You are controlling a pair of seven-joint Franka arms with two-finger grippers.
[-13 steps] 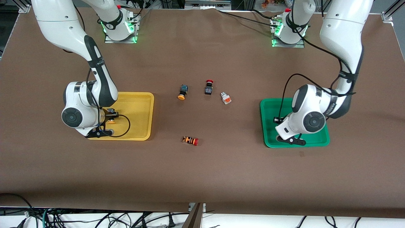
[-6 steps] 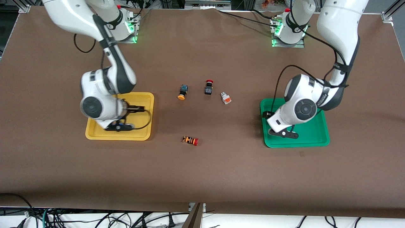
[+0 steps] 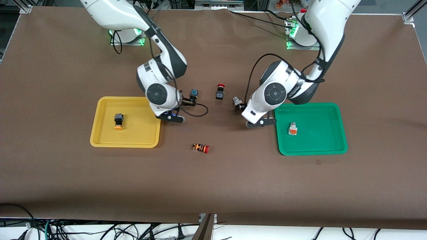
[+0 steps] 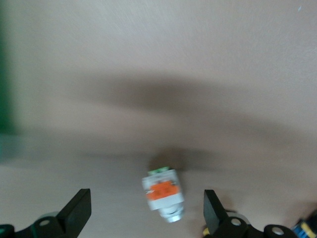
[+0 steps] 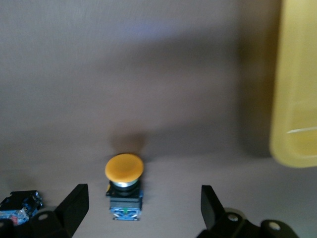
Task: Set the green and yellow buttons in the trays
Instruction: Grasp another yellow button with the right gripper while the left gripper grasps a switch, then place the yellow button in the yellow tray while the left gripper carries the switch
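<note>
on the table: two buttons are already in trays, a yellow-capped button (image 3: pixel 118 121) in the yellow tray (image 3: pixel 100 140) and a white-and-orange button (image 3: pixel 292 128) in the green tray (image 3: pixel 337 146).
right gripper (image 5: pixel 141 210): over the second yellow-capped button (image 5: pixel 124 184), which lies just beside the yellow tray toward the middle; jaws wide open, holding nothing.
left gripper (image 4: pixel 147 213): over the second white-and-orange button (image 4: pixel 162 192), which lies near the green tray toward the middle; jaws wide open, holding nothing too.
how they feel (a guess): small, hard and light, not easy to break; the round cap may slip.
where to grab: the boxy body, on its flat sides.
other things: a red-capped black button (image 3: pixel 220 91) lies between the two loose buttons; a striped red-capped button (image 3: pixel 200 148) lies nearer the front camera, well apart.
in the way: nothing touches either button; the red-capped one is near, so close the fingers with care.
</note>
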